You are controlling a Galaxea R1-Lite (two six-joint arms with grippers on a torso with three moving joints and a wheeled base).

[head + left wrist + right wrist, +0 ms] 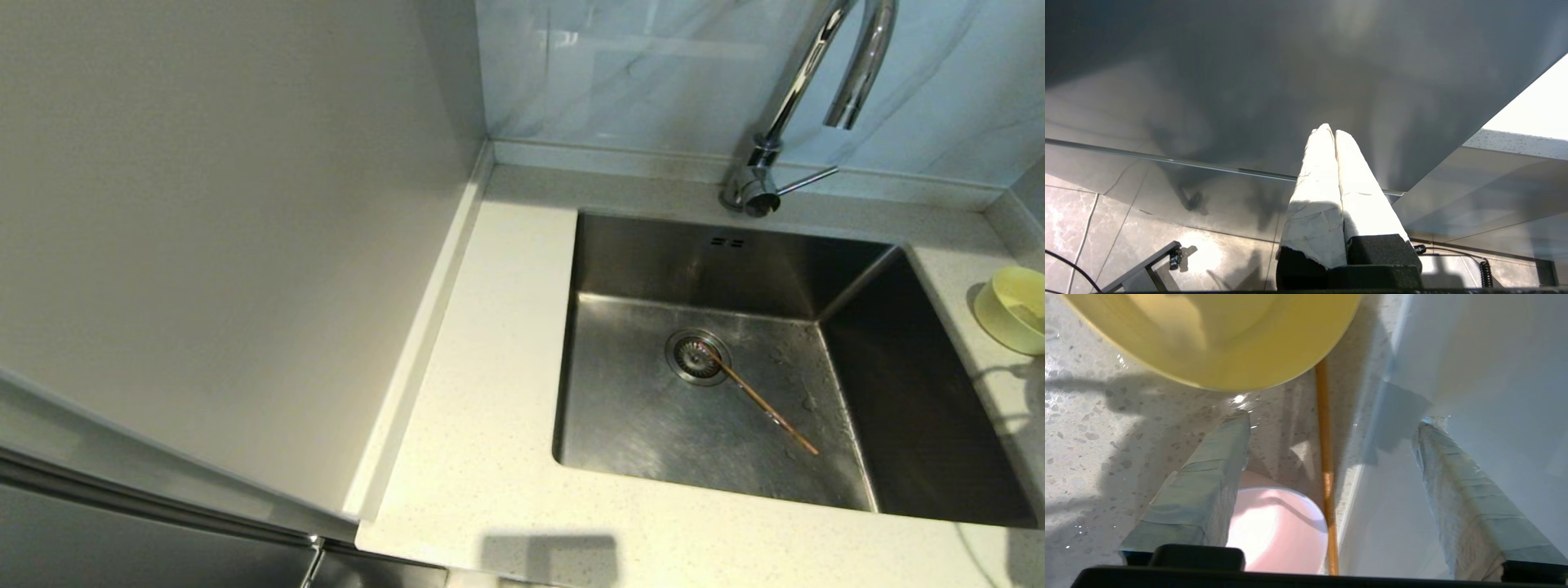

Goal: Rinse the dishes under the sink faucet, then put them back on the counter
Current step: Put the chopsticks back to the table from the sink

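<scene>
1. As the head view looked down on the scene, the steel sink [710,269] sat in the speckled counter [482,384] with the chrome faucet [804,82] arching over its back edge; no water was seen running.
2. One wooden chopstick [759,400] lay on the sink floor, its long axis running diagonally from the drain strainer [696,357] toward the front right corner.
3. The yellow bowl [1016,309] rested on the counter to the right of the sink, at the edge of the head view.
4. In the right wrist view, the right tool [1331,424] stood with its taped fingers [1200,490] spread wide and nothing between them, low over the counter by a white wall. The yellow bowl lay just ahead of its tips, a pink bowl [1278,531] sat under the tool near its base, and a second chopstick [1326,465] ran lengthwise between the fingers, along the wall's foot.
5. The right arm was clearly nearer everything; the sink chopstick, probably the piece left to fetch, lay to that tool's left.
6. The left tool [1335,132] hung parked beside a cabinet, above the floor, its fingers pressed together and holding nothing.
7. No brand, label or writing could be read.
</scene>
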